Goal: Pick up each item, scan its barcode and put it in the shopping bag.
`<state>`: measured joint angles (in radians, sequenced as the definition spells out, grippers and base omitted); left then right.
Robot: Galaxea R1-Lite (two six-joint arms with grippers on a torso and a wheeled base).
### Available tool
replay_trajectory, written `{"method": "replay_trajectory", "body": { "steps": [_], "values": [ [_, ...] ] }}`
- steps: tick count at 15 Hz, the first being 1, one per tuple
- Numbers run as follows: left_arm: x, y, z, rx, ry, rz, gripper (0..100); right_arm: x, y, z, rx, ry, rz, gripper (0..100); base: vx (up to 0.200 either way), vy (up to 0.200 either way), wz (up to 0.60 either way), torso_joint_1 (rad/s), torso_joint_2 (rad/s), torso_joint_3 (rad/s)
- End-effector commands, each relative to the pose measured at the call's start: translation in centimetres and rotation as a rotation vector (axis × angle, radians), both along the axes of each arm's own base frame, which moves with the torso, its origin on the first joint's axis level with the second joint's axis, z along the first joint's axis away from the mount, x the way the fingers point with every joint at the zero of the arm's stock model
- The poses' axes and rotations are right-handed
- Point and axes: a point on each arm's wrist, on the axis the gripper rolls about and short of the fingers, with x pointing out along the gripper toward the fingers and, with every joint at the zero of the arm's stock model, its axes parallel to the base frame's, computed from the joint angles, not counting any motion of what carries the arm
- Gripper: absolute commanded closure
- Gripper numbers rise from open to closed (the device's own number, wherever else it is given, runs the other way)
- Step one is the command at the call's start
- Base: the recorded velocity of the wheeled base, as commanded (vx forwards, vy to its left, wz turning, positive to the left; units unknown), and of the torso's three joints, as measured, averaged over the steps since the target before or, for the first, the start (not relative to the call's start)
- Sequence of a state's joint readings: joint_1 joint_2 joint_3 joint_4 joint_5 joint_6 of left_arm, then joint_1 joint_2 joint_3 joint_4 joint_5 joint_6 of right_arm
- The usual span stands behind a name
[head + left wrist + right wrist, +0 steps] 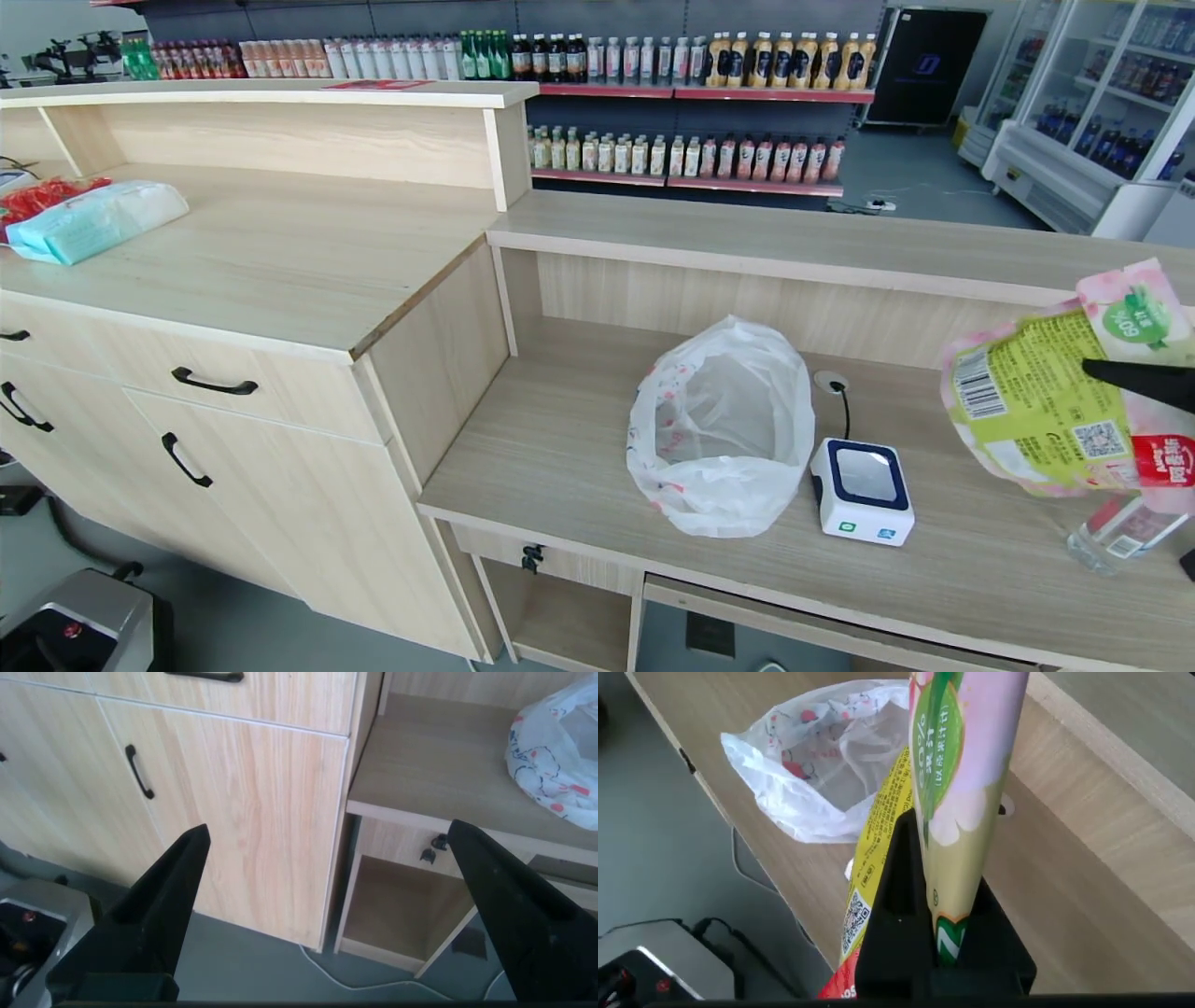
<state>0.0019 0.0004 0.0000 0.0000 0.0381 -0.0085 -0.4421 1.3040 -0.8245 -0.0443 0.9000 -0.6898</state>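
My right gripper [1125, 381] is shut on a flat green-and-pink snack pack [1046, 401], holding it in the air at the right, above the lower counter. The pack's barcode side faces the head camera. In the right wrist view the pack [957, 803] stands edge-on between the dark fingers [901, 905]. The white barcode scanner [864, 490] sits on the counter left of and below the pack. Beside it, the white shopping bag [719, 429] lies with its mouth open. My left gripper [327, 915] hangs open and empty in front of the cabinet doors.
A clear bottle [1120, 532] lies on the counter under the held pack. A pale blue pack [93, 219] and a red pack [37, 196] rest on the higher left counter [308, 271]. A raised ledge [794, 238] runs behind the lower counter.
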Motion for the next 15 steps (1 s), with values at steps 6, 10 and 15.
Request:
{"method": "replay_trajectory", "body": {
  "steps": [6, 10, 15],
  "values": [
    [0.0, 0.0, 0.0, -0.001, 0.000, 0.001, 0, -5.0, 1.3, 0.5, 0.091, -0.042, -0.107, 100, 0.000, 0.000, 0.40, -0.002, 0.00, 0.001],
    [0.0, 0.0, 0.0, -0.001, 0.000, 0.003, 0, -2.9, 0.7, 0.5, 0.225, 0.016, -0.287, 100, 0.000, 0.000, 0.45, 0.005, 0.00, 0.002],
    [0.0, 0.0, 0.0, -0.001, 0.000, 0.001, 0, 2.1, -1.2, -2.2, 0.266, 0.117, -0.276, 100, 0.000, 0.000, 0.00, 0.000, 0.00, 0.000]
  ]
}}
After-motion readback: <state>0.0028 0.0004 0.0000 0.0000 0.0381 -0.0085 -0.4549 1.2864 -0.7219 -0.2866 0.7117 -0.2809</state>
